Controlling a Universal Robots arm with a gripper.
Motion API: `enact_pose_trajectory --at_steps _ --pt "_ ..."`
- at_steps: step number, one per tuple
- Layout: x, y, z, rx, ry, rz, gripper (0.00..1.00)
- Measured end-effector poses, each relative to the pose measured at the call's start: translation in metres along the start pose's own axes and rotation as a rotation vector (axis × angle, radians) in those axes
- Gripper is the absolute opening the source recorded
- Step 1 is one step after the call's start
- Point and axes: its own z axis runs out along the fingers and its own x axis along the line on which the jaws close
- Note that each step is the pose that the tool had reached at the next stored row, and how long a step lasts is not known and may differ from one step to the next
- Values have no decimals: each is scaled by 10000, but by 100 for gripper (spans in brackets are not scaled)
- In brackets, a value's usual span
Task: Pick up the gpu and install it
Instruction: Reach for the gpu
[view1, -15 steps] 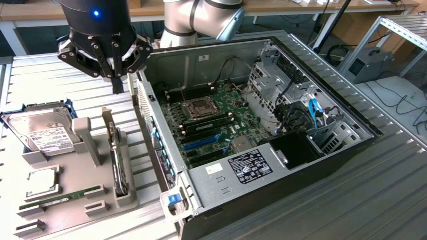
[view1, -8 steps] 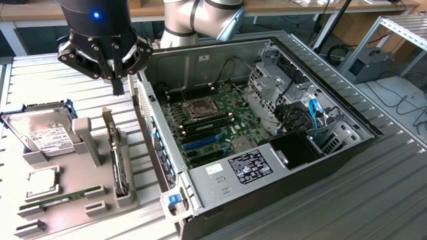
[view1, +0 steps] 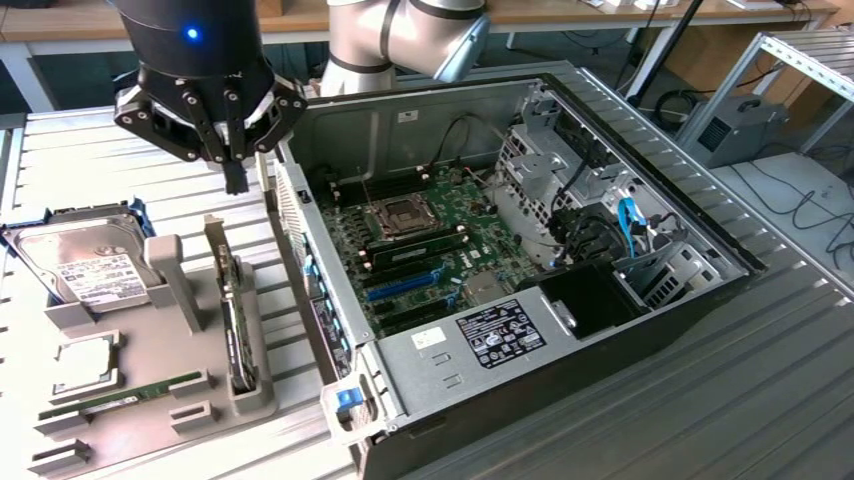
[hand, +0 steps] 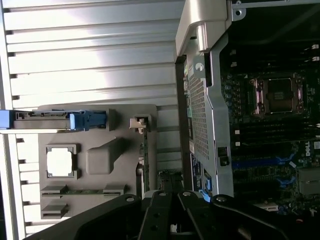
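Observation:
The gpu (view1: 238, 322) stands on its long edge in a slot of the grey holder tray (view1: 160, 420), at the exterior view's left of the open computer case (view1: 641, 330). It looks thin and dark, with a metal bracket at its far end. In the wrist view the gpu (hand: 145, 155) is seen edge-on beside the case wall. My gripper (view1: 236, 170) hangs above the tray's far end, higher than the card and apart from it. Its fingers are shut with nothing between them. In the wrist view the gripper (hand: 172, 212) is black linkage.
On the tray also sit a hard drive (view1: 88, 268) in a blue caddy, a CPU (view1: 86, 366) and a RAM stick (view1: 128, 396). The case lies open with its motherboard (view1: 427, 240) exposed. The table is ribbed metal (view1: 747, 400).

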Motion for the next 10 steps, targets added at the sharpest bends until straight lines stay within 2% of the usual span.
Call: enact_pose_trajectory --at_steps 10 --pt "5 -60 -1 -1 -1 0 11"
